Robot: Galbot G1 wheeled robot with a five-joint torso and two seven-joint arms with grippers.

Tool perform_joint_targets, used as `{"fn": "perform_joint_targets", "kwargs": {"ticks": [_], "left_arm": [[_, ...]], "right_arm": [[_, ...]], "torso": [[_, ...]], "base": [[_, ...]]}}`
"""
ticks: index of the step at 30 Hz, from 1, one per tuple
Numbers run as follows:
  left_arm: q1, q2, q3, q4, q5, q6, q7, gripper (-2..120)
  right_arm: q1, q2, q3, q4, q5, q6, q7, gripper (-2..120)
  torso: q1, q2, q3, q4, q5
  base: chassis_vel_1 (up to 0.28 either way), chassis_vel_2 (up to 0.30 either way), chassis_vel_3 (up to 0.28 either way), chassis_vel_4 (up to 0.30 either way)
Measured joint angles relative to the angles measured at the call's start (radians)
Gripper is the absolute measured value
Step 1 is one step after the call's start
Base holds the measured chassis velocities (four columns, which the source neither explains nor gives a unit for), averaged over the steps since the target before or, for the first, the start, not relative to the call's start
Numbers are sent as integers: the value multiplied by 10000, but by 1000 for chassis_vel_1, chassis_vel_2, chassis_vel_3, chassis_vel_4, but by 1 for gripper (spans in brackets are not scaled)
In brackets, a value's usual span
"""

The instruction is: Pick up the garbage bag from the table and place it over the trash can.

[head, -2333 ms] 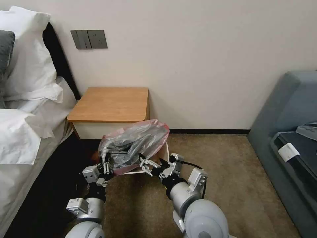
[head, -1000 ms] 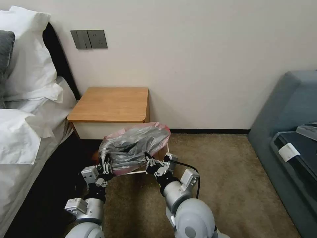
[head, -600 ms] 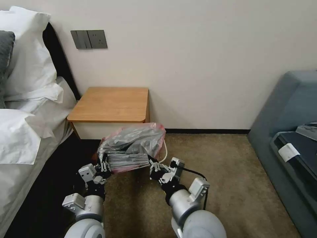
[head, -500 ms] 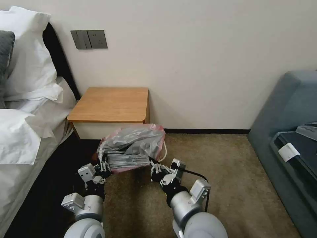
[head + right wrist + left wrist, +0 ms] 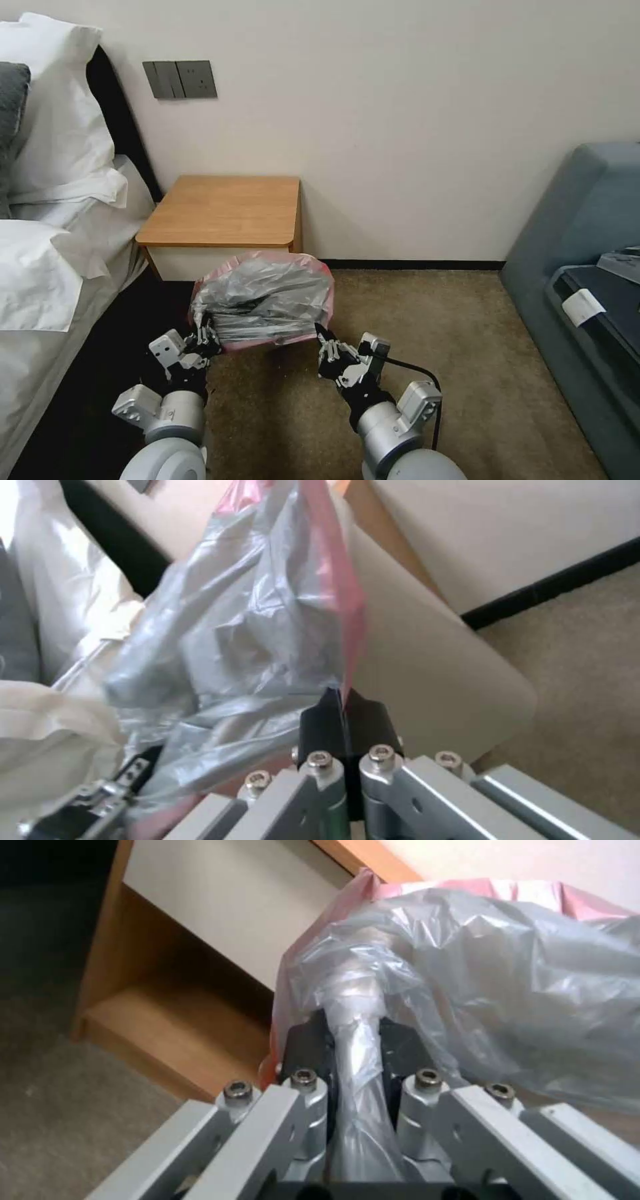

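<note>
Head view | garbage bag stretched between left gripper, right gripper jaws

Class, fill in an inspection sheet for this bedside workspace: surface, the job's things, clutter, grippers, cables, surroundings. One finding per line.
Surface: the table top is bare wood; brown carpet in front.
Job's things: the garbage bag is stretched, pink rim outward, over the trash can, whose cream wall shows beside the bag.
Clutter: nothing seen.
Grippers: left gripper shut on a twisted bunch of bag; right gripper shut on the pink rim at the bag's other end.
Cables: a black cable loops along the right wrist.
Surroundings: bed with white pillows on the left, wall switches, grey sofa on the right.
</note>
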Motion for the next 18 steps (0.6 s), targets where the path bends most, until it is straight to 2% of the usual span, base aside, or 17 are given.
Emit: {"fn": "perform_joint_targets", "kwargs": {"ticks": [7, 18], "left_arm": [[-33, 59, -136, -156, -607, 242, -226, 7], [85, 140, -215, -676, -1938, 977, -254, 7]], "right_arm": [[-384, 15, 79, 151, -497, 75, -227, 0], [-181, -124, 506, -838, -1137, 363, -392, 0]], "torso": [[0, 0, 0, 0, -3], [0, 0, 0, 0, -1]], "base": [[0, 0, 0, 0], [0, 0, 0, 0]]}}
